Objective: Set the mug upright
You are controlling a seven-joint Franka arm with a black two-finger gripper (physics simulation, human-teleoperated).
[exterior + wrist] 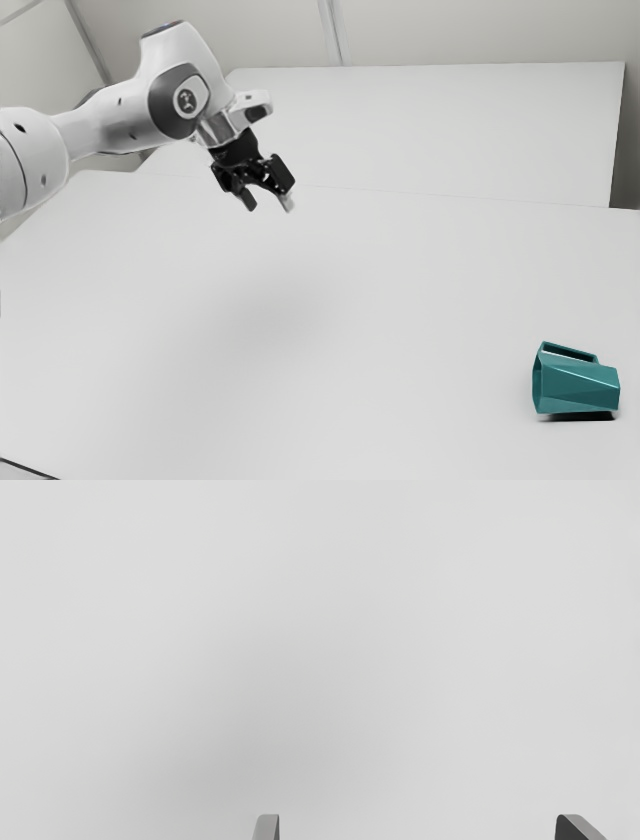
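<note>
Where the table (400, 300) extends toward the exterior view's lower right, one teal mug (577, 390) lies on its side, its single handle (570, 352) uppermost. The body is faceted, and one narrow, dark shadow (585, 417) runs directly beneath it. Well apart from the mug, toward the exterior view's upper left, one black gripper (269, 203) is held above the tabletop, tilted and directed downward. Its two fingers (267, 828) stand wide apart, with bare space between them and nothing in their hold; both tips are seen in the wrist view against the pale tabletop, across which spreads one broad, soft-edged patch of shade (215, 775). One white arm (105, 130), with dark joint covers, enters from the exterior view's left and carries the gripper at its end. Beyond the table, one pale, flat panel (430, 125) stands before the light-coloured walls (480, 30).
</note>
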